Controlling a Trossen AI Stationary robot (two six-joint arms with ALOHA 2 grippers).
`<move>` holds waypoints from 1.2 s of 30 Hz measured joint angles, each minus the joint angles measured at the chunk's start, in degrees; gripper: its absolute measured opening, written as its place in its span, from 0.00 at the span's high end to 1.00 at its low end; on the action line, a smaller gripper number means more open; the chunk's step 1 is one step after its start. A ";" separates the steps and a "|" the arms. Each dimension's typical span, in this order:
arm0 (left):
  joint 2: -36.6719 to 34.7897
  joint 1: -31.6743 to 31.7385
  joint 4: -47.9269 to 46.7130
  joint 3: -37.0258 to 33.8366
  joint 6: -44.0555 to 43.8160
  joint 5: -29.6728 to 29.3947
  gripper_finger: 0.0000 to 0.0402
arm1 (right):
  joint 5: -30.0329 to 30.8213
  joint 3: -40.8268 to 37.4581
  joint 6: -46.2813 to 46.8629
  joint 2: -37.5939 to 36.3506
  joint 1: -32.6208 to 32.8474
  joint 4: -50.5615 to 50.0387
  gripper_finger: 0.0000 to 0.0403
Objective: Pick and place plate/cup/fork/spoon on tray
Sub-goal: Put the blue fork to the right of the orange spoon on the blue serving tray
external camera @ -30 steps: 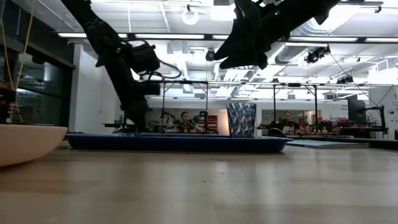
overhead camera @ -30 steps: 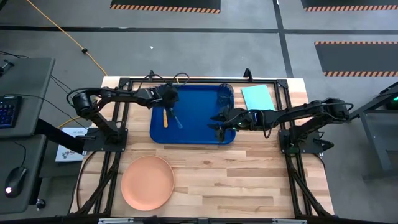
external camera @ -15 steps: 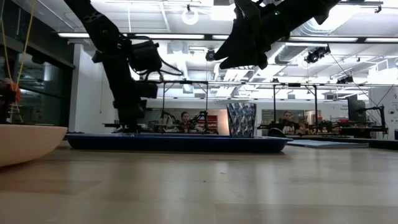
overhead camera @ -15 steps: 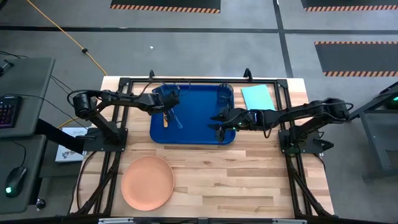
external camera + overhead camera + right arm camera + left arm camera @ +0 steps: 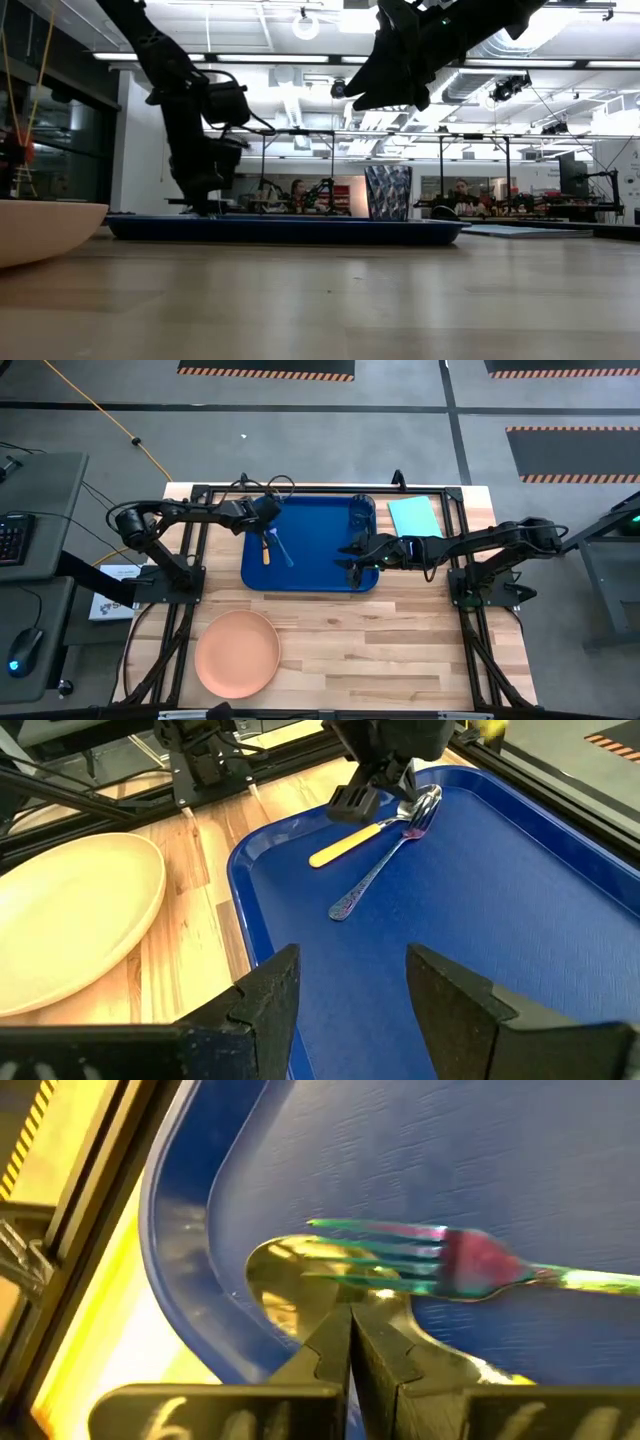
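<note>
Left gripper [image 5: 265, 523] sits at the tray's [image 5: 320, 560] upper-left corner, fingers pinched shut just above the spoon [image 5: 362, 833] and fork [image 5: 385, 865] lying crossed there. Right gripper [image 5: 350, 555] waits mid-frame, fingers part open, holding nothing. Plate [image 5: 237, 652] remains on the desk [image 5: 400, 650], lower left; best lift straight clear of the cutlery without dragging it, then go for the plate's rim.

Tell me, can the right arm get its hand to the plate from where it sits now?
Probably yes. The right hand hovers open over the tray's near right part, and the plate lies bare on the table toward the front left. Nothing stands between them; the left hand is busy at the tray's far left.
</note>
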 joint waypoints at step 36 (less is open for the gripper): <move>-0.25 2.30 0.29 0.84 3.19 -0.71 1.00 | 0.04 0.00 -0.28 0.00 0.00 0.59 0.57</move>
